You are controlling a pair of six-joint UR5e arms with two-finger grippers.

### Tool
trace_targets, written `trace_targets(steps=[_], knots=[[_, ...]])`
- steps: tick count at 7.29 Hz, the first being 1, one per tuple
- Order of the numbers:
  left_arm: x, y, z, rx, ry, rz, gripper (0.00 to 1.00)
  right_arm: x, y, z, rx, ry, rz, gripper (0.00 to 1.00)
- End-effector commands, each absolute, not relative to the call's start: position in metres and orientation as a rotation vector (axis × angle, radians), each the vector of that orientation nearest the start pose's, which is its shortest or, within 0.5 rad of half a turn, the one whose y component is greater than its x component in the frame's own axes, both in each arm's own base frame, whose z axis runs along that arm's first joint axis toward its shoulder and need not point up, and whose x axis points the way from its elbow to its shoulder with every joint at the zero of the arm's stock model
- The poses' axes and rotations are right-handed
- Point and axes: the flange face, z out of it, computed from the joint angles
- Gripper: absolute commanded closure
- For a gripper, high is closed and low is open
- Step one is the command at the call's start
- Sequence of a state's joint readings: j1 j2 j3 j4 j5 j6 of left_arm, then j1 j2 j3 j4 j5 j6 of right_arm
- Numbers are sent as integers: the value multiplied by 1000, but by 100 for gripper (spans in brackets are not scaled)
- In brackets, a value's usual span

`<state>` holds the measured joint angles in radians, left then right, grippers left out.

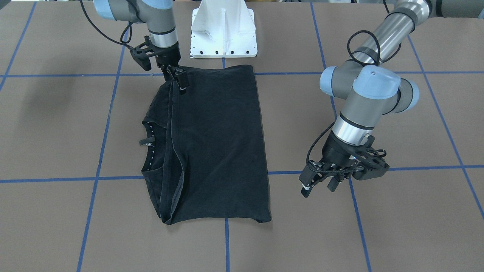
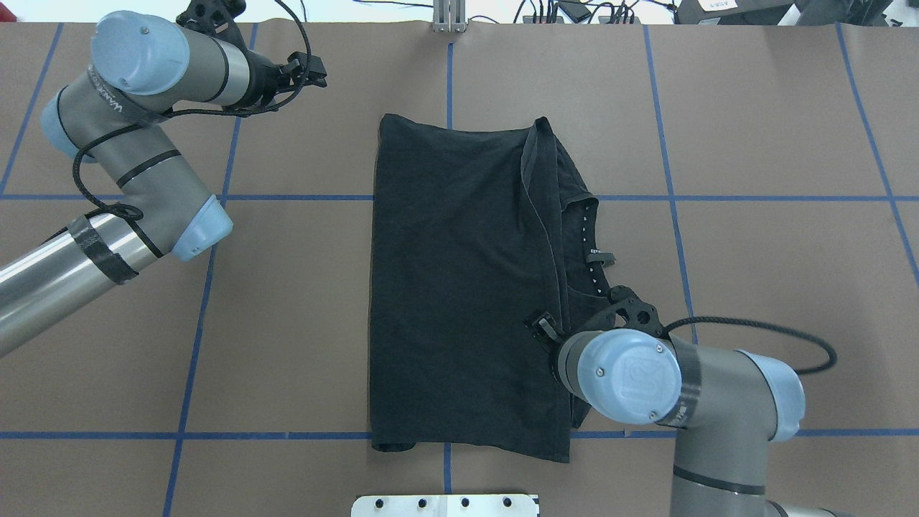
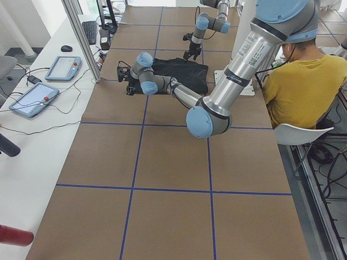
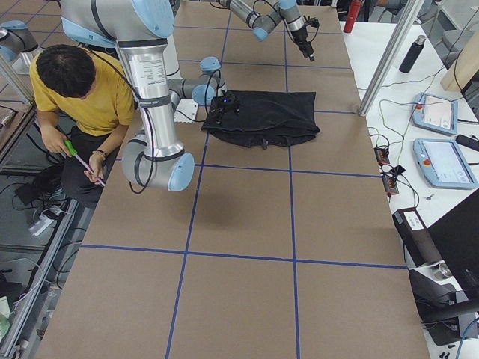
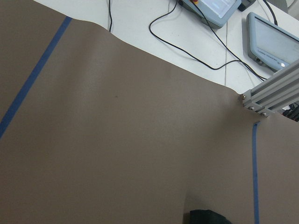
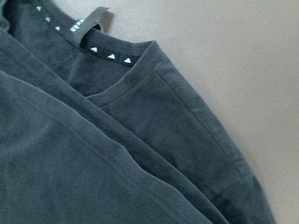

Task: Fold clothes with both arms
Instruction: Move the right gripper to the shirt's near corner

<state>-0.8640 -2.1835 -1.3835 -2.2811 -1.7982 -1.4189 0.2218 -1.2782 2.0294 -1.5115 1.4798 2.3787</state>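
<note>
Okay, T-shirt [image 1: 219,143]: black, folded into one long panel, lying flat mid-table [image 1: 378,234] with a plain black side up.
Collar [image 1: 149,141]: pokes out from under the folded layer on my right side, with the neck tag showing.
Right claw [image 1: 180,81]: down at the shirt corner nearest my white base mount [image 1: 223,34], right on the folded hem edge. The jaws are wide open and do not pinch cloth, but I cannot tell whether they touch it.
Right wrist view: cloth fills nearly the whole picture, with the collar band [image 6: 110,56] at the top and bare table off to the side.
Left claw [image 1: 318,190]: jaws spread and nothing between them. It hangs over bare table, well apart from the shirt, off its long edge on my left and level with the end farthest from my base.
Left wrist view: brown table crossed by blue tape lines [image 5: 254,172], with no shirt under this claw.
</note>
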Motion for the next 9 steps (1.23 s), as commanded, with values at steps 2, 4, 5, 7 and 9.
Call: trace_targets(steps=[2, 4, 5, 7, 9], knots=[[390, -627, 299, 380, 1100, -503, 0, -513, -222, 322, -148, -869, 1107, 1], [390, -627, 298, 380, 1100, -503, 0, -522, -205, 335, -145, -840, 1075, 3], [390, -627, 299, 380, 1100, -503, 0, -524, -203, 338, -142, -834, 1068, 4], [390, -627, 301, 378, 1098, -503, 0, -524, -202, 336, -140, -836, 1058, 23], [390, -627, 301, 378, 1098, -503, 0, -525, -204, 336, -138, -836, 1056, 26]])
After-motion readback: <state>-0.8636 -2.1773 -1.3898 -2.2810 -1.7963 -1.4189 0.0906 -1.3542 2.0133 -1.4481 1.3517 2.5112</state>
